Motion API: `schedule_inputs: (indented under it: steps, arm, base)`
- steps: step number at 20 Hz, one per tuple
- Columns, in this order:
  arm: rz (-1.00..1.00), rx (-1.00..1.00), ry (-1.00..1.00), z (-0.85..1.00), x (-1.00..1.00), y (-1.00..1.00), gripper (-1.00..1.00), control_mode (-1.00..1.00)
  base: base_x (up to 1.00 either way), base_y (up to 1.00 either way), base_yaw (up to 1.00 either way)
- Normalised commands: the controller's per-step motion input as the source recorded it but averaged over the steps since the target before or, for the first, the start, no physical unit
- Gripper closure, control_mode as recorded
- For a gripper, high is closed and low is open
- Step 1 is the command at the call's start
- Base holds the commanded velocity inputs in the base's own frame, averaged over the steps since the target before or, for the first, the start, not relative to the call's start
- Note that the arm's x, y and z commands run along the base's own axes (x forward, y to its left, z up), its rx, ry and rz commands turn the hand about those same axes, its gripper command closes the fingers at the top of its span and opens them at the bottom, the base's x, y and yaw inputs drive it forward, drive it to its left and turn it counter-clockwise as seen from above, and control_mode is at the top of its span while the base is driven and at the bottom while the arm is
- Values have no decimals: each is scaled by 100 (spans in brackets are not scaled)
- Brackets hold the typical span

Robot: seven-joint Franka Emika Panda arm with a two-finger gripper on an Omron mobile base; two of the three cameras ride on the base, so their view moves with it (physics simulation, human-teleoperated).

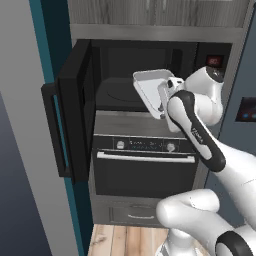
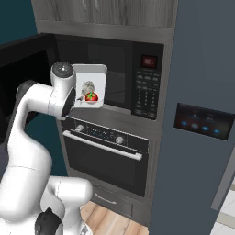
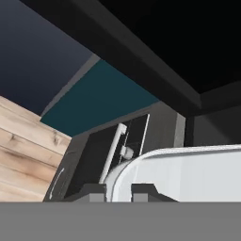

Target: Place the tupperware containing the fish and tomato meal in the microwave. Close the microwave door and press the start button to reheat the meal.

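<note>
Tupperware point(image 2: 90, 86) sits clamped in my fingers point(image 3: 117, 192), tilted at centre frame before the open microwave point(image 1: 145, 70), so next I level it and slide it inside.

The microwave point(image 1: 142, 75) sits in the cabinet wall just above the oven point(image 1: 145, 165), its dark floor point(image 1: 120, 95) bare-looking. Under the oven runs a wooden floor point(image 1: 125, 240).

No text is legible. The microwave point(image 2: 110, 78) keypad panel point(image 2: 147, 94) carries a red digital display point(image 2: 148, 61) whose digits are too blurred to read. Oven point(image 1: 145, 165) panel markings are likewise unreadable.
</note>
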Motion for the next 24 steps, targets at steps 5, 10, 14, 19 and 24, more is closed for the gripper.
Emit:
schedule_inputs:
  steps: [5,10,14,19,24]
  arm:
    - [0,0,6,-24,100,13,100,-100]
    - [0,0,9,-14,100,9,100,-100]
    - [0,0,1,0,100,0,100,-100]
    - [0,-1,0,-11,100,0,100,-100]
    - [0,-1,0,-17,100,0,100,-100]
  base:
    - [0,0,0]
    - [0,0,0]
    - [0,0,0]
    - [0,0,0]
    - [0,0,0]
